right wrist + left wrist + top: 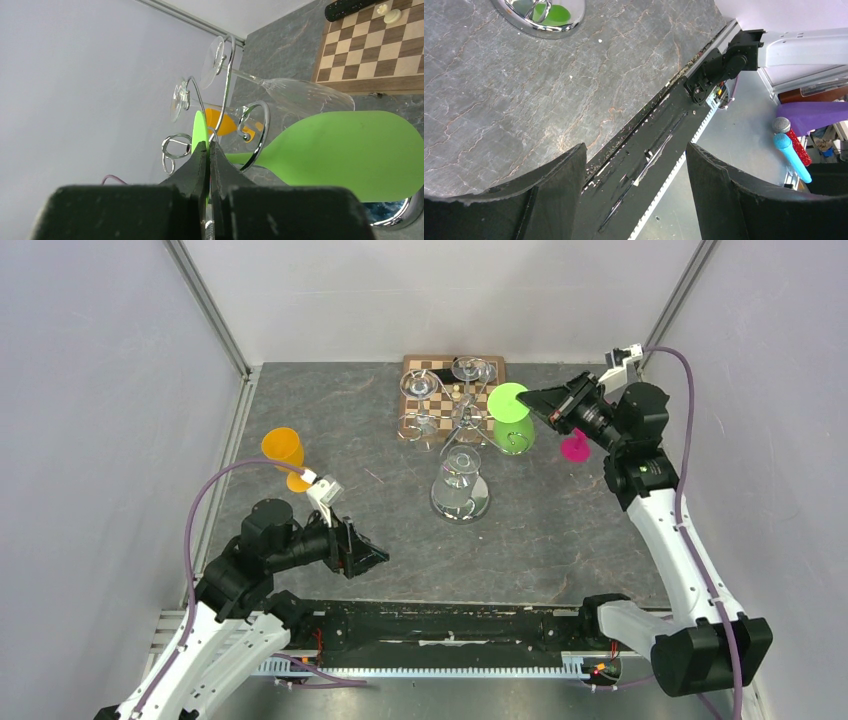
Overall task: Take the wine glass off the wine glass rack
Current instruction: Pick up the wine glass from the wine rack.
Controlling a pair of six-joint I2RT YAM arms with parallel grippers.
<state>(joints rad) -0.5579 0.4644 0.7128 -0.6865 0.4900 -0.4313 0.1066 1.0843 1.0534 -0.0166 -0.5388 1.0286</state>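
My right tool (pixel 206 150) is clenched on the thin foot rim of the green wine glass (pixel 345 150) — the one edge I can reach from the right while it hangs bowl-down in a hook on the right side of the wine glass rack (pixel 440 505). The rack stands mid-counter (pixel 330 420), just near of the chessboard (pixel 425 370). I judge the foot must slide outward along that hook. My left tool (pixel 372 558) hovers released at near left — well apart.
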